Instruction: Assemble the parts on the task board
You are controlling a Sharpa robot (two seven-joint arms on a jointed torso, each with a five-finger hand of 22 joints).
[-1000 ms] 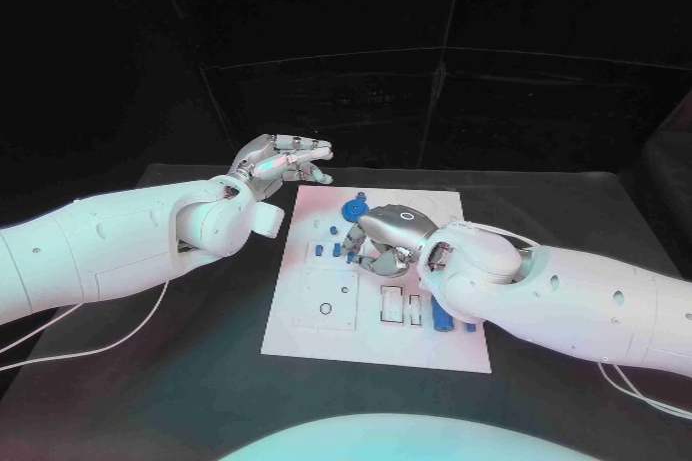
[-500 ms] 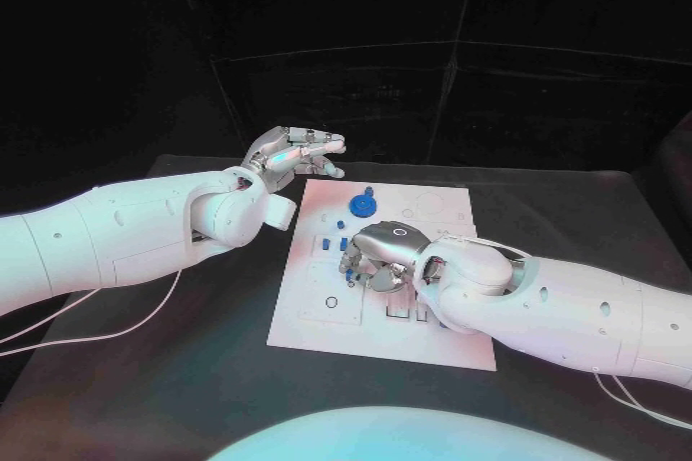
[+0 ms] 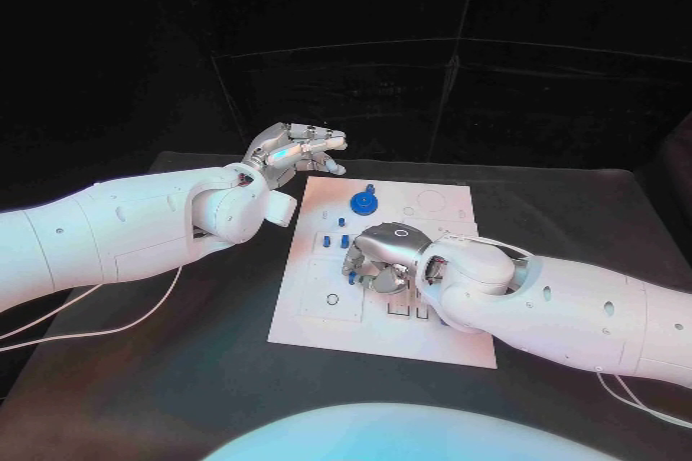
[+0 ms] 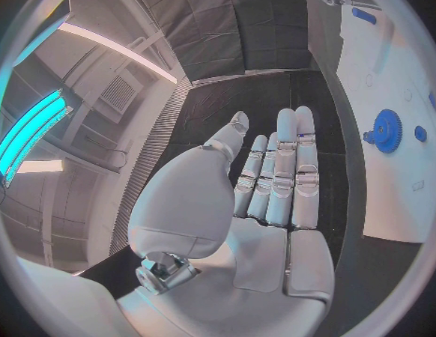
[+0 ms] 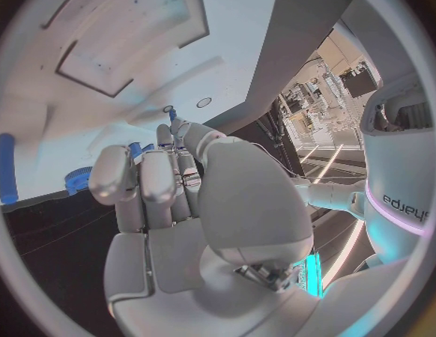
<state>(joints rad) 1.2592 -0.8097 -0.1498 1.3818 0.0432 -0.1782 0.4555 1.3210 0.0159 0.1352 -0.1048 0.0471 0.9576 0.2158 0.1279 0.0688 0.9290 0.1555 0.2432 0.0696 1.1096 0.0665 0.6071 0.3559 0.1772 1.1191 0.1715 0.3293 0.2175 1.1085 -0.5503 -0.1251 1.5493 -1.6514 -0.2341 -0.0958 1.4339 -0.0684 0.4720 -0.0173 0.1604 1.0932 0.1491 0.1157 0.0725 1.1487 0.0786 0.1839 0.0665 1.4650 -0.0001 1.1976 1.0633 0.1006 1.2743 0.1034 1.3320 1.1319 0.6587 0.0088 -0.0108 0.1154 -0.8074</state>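
The right hand [image 3: 384, 257] has its fingers [image 5: 150, 186] curled downward and pressed together over the middle of the task board [image 3: 320, 321]; whether they pinch one of the small blue parts [image 3: 327, 242] beneath them I cannot tell. A blue gear [image 3: 365, 201] lies on the board's far part, just beyond this hand, with a long blue piece [image 5: 5, 166] near the board's edge. The left hand [image 3: 296, 151] hangs in the air off the board's far left corner, holding nothing, its fingers [image 4: 291, 172] lying side by side, lightly bent. The task board lies mid-table on the black table [image 3: 173, 381].
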